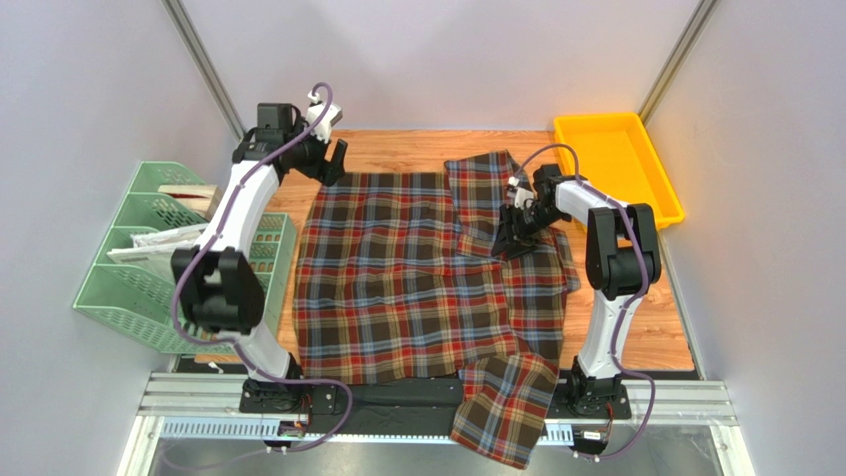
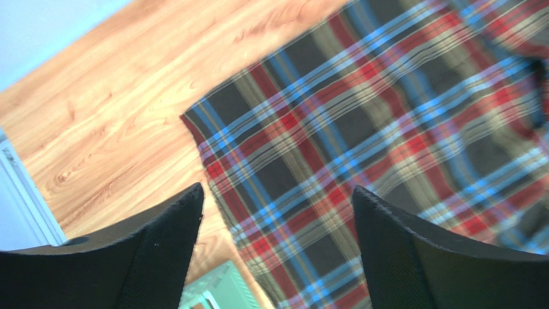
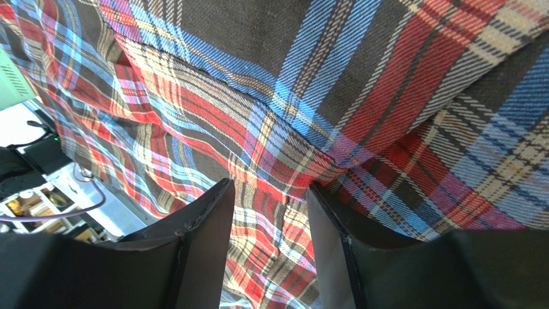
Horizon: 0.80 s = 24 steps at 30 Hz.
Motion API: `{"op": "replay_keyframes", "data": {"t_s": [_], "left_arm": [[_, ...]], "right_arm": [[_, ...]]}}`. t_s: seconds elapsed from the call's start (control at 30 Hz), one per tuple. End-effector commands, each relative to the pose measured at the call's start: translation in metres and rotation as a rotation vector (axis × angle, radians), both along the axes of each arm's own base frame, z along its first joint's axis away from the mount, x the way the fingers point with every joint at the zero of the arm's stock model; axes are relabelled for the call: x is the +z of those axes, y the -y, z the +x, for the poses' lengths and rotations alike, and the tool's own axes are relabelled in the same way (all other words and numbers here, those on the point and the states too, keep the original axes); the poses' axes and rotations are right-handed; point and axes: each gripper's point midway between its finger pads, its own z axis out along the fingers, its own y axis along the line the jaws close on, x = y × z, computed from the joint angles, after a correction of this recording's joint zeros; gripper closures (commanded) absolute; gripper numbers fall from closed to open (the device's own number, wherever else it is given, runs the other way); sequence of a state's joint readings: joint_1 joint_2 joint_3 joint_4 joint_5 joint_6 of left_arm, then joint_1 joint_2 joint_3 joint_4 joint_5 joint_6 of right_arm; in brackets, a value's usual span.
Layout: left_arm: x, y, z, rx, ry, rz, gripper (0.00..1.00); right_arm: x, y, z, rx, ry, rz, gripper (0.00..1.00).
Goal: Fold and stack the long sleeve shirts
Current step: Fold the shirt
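Covering wooden table, plaid shirt; left pincer wide, right pincer narrow; grey walls.

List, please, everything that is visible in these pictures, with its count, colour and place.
plaid shirt: one, brown, red, blue, cream, spread mid-table, one sleeve over the near edge
tray: one, yellow, far right
file rack: one, pale green, left of table, holding papers
table: one, light wood, under the shirt
left arm: one, black and white, jaws open above shirt's far left corner
right arm: one, black and white, jaws apart on the shirt's right side
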State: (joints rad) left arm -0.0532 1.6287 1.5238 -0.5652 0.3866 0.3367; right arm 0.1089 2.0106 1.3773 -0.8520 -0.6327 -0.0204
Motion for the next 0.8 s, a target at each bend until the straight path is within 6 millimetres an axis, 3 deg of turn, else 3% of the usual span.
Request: {"op": "replay_keyframes", "data": {"t_s": [0.0, 0.2, 0.33, 0.63, 0.67, 0.77], "left_arm": [[-0.025, -0.008, 0.019, -0.076, -0.101, 0.082, 0.15], [-0.048, -0.019, 0.065, -0.04, -0.144, 0.047, 0.2], [-0.076, -0.017, 0.093, -0.021, -0.243, 0.026, 0.21], [-0.124, -0.022, 0.113, 0.048, -0.338, 0.019, 0.3], [-0.127, -0.035, 0.114, 0.074, -0.344, 0.017, 0.3], [-0.14, -0.046, 0.115, 0.094, -0.366, 0.027, 0.3]], "right_arm": [[0.012, -0.008, 0.018, -0.031, 0.041, 0.036, 0.49], [0.034, 0.002, 0.009, -0.044, 0.077, 0.028, 0.47], [0.04, 0.007, 0.008, -0.046, 0.099, -0.002, 0.46], [0.027, 0.012, 0.008, -0.045, 0.084, -0.042, 0.44], [0.026, 0.013, 0.01, -0.047, 0.084, -0.044, 0.44], [0.021, 0.014, 0.011, -0.051, 0.074, -0.052, 0.42]]}}
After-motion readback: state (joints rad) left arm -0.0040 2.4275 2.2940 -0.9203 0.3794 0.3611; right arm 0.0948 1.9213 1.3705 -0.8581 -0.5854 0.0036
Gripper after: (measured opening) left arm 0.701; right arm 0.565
